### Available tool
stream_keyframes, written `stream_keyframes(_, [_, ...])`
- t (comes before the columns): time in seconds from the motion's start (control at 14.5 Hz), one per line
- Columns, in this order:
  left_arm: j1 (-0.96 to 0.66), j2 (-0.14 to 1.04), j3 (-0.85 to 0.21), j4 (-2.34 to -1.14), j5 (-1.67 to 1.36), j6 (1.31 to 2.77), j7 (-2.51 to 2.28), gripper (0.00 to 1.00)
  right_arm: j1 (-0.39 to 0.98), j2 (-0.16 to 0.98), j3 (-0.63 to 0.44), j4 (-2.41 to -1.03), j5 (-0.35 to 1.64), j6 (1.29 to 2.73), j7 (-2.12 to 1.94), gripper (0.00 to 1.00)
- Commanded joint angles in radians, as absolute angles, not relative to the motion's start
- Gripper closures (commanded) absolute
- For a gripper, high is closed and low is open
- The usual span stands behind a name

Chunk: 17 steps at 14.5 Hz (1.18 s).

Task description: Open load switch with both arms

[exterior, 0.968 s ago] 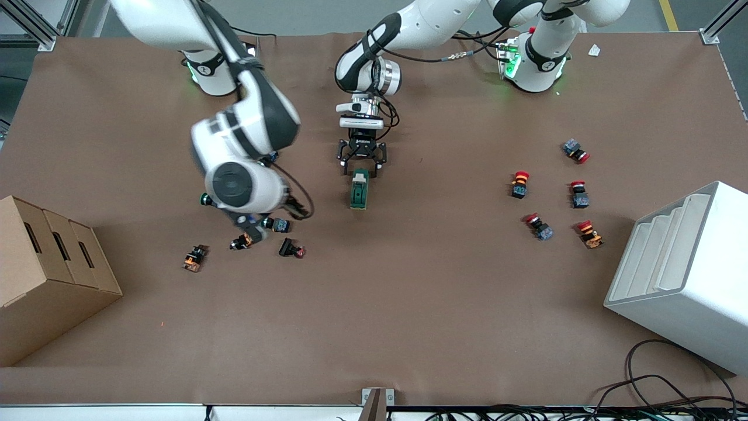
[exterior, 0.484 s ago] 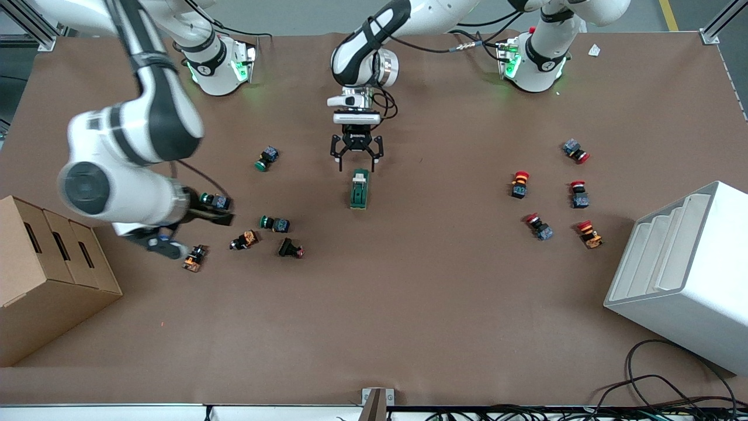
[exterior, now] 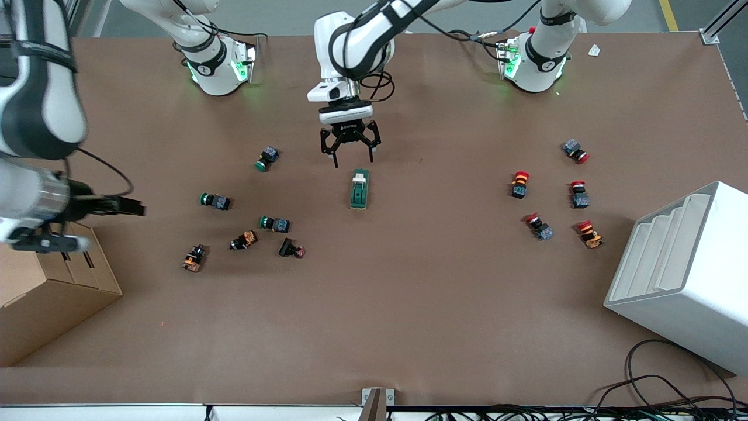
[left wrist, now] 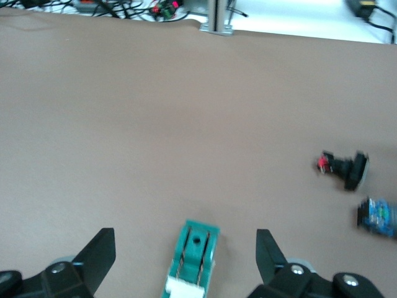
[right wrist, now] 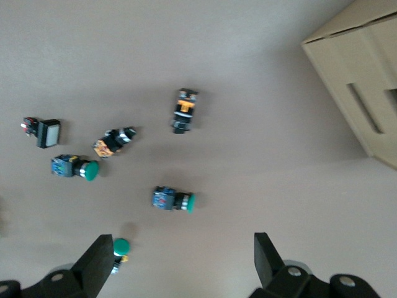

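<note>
1. The load switch (exterior: 359, 189) lies flat on the brown table (exterior: 409, 304), about midway between the two arms' ends. Its white lever (exterior: 360, 175) is at the end farther from the front camera.
2. In the left wrist view the switch (left wrist: 193, 260) lies on the table between the two fingers (left wrist: 97, 256), touching neither.
3. The left gripper (exterior: 347, 156) hangs over the table just past the lever end of the switch, jaws spread wide and holding nothing. The left arm (exterior: 362, 35) reaches in from its base (exterior: 534, 64).
4. The right gripper (right wrist: 183, 261) is up over the table at the right arm's end, near the cardboard box (exterior: 49, 280). Its jaws are spread and empty. In the front view only its blurred wrist and dark tip (exterior: 120, 206) show.
5. Below the right gripper, its wrist view shows green push buttons (right wrist: 172, 199), an orange-bodied part (right wrist: 183, 109) and a corner of the box (right wrist: 366, 81).
6. In the front view, green buttons (exterior: 215, 200) and other small switches (exterior: 291, 249) lie scattered on the table between the load switch and the box.
7. Red-capped buttons (exterior: 519, 183) lie in a group toward the left arm's end, near a white stepped bin (exterior: 684, 275).
</note>
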<state>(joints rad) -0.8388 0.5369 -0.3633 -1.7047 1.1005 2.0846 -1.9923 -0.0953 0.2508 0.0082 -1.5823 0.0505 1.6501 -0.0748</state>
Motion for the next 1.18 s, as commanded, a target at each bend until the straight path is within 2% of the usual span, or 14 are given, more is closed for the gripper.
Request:
stream_keyframes(0.0, [-0.737, 0.447, -0.37, -1.691, 0.946, 2.1, -1.805, 0.0, -0.146, 0.166, 0.031, -1.62, 0.002, 1.632, -0.126, 0.0])
stream_keyframes(0.21, [-0.652, 0.394, -0.365, -1.617, 0.734, 2.056, -1.571, 0.0, -0.14, 0.127, 0.029, -1.62, -0.029, 1.626, -0.11, 0.0])
stream_keyframes(0.41, [-0.556, 0.35, -0.37, -1.559, 0.596, 1.981, -1.412, 0.0, -0.082, 0.112, -0.023, -1.618, -0.029, 1.611, -0.054, 0.0])
stream_keyframes(0.69, [-0.439, 0.342, -0.368, -1.411, 0.45, 1.752, -1.081, 0.0, -0.002, 0.094, -0.081, -1.617, -0.023, 1.598, -0.032, 0.0])
stream_keyframes(0.83, [-0.399, 0.341, -0.368, -1.381, 0.446, 1.689, -0.978, 0.0, 0.027, 0.081, -0.104, -1.615, -0.02, 1.589, -0.029, 0.0])
stream_keyframes(1.11, [-0.289, 0.269, -0.357, -1.384, 0.347, 1.678, -0.812, 0.0, 0.031, 0.074, -0.109, -1.615, -0.017, 1.588, -0.029, 0.0])
